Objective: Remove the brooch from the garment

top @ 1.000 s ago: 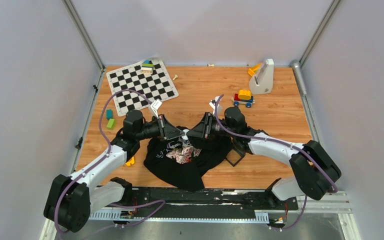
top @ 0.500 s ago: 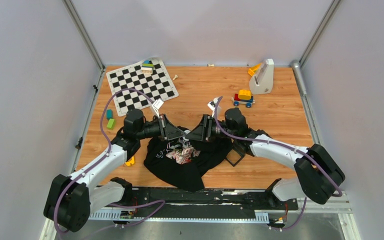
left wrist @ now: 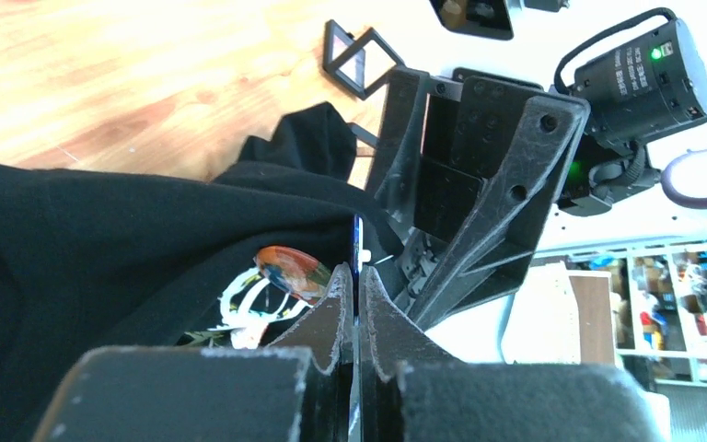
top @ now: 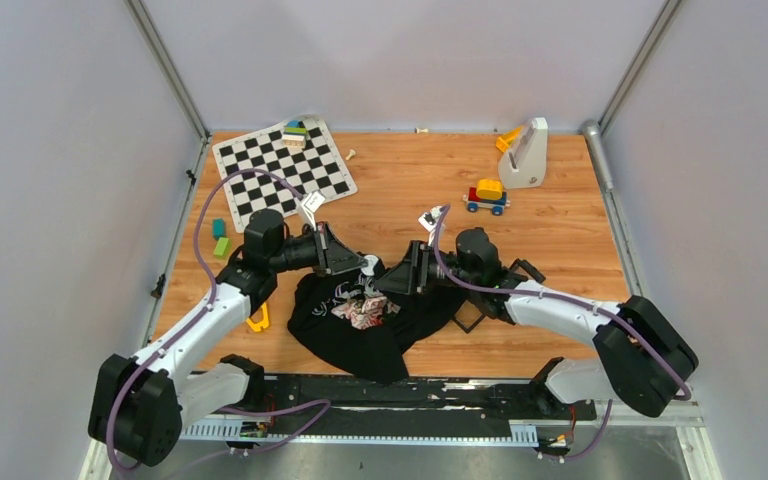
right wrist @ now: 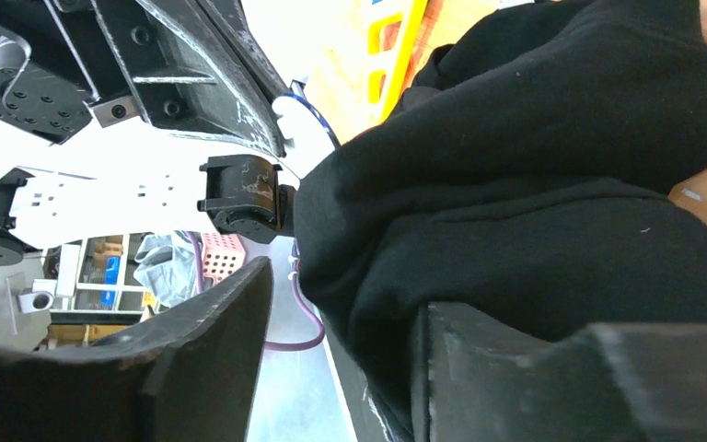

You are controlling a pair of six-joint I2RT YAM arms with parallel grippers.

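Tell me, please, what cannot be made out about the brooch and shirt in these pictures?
- Face of the brooch: the left wrist view shows only its edge, pinched in the left claw; the top view is too small.
- Whether it is free of the shirt: in the right wrist view a fabric fold covers its lower part.

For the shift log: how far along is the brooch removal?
Done: the left claw is shut on the brooch. In hand: the brooch sits at the edge of the shirt, with cloth between the fingers of the right claw; its grip is unclear. Remaining: pull the brooch clear; whether it is already free cannot be told.
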